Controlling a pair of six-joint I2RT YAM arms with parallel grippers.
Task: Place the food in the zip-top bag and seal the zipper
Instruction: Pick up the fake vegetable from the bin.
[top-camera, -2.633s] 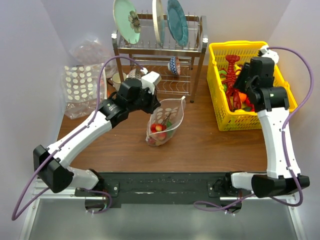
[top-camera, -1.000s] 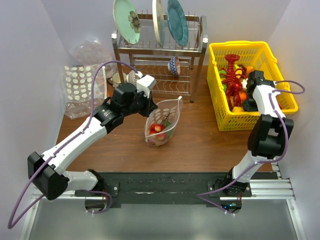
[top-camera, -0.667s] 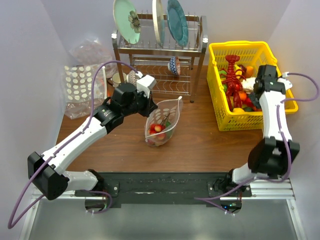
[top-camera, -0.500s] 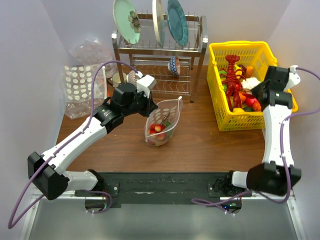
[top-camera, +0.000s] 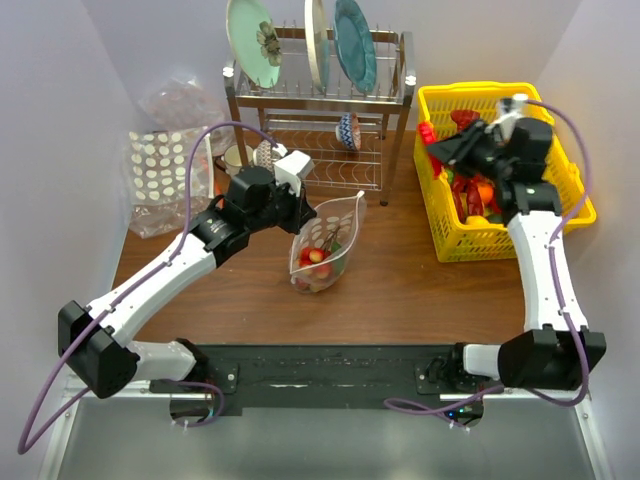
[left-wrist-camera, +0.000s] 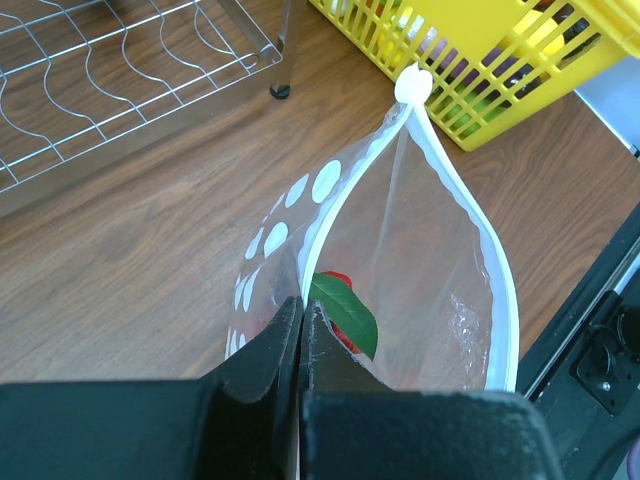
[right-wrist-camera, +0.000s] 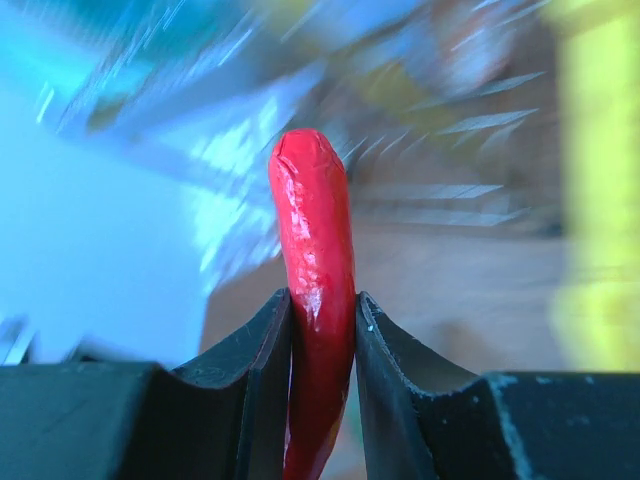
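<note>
Red toy chilli (top-camera: 427, 133) is clamped in the right gripper (top-camera: 447, 146). In the overhead view we find it over the left wall of the yellow basket (top-camera: 470, 245), well apart from the zip-top bag (top-camera: 330, 240) on the table (top-camera: 420, 290).

Left wrist view: the left gripper (left-wrist-camera: 301, 308) is pinched shut on the bag's rim. The mouth is open, a few food pieces (left-wrist-camera: 345, 318) lie inside, and the zipper (left-wrist-camera: 497, 270) is unsealed.

Right wrist view confirms the chilli grip.

Outstanding, in our judgement: delivery, further food, sealing.
</note>
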